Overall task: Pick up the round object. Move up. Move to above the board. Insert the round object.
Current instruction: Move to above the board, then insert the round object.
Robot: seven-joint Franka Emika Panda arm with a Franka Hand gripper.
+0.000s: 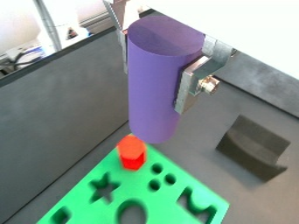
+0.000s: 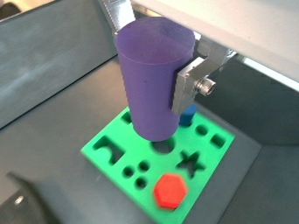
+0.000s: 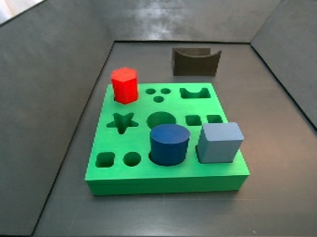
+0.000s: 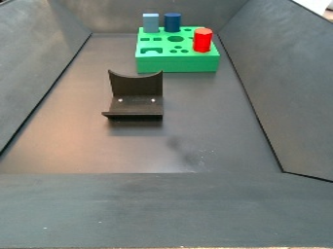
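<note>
The round object, a tall slim purple cylinder (image 1: 156, 87), is upright between my gripper's (image 1: 159, 80) flat silver fingers (image 1: 191, 84) in both wrist views (image 2: 152, 87). The gripper (image 2: 155, 87) is shut on it and holds it above the bright green board (image 1: 84, 206). In a wrist view the cylinder's lower end hangs over the board's (image 2: 108, 142) middle and hides the holes under it. The side views show the board (image 3: 133, 141) with its large round hole (image 3: 162, 120) open; neither the gripper nor the cylinder shows there.
On the board stand a red block (image 3: 124, 85), a dark blue cylinder (image 3: 169, 144) and a grey-blue cube (image 3: 221, 142). The dark fixture (image 4: 132, 94) stands on the floor apart from the board (image 4: 176, 60). Grey sloping walls (image 3: 50, 102) enclose the floor.
</note>
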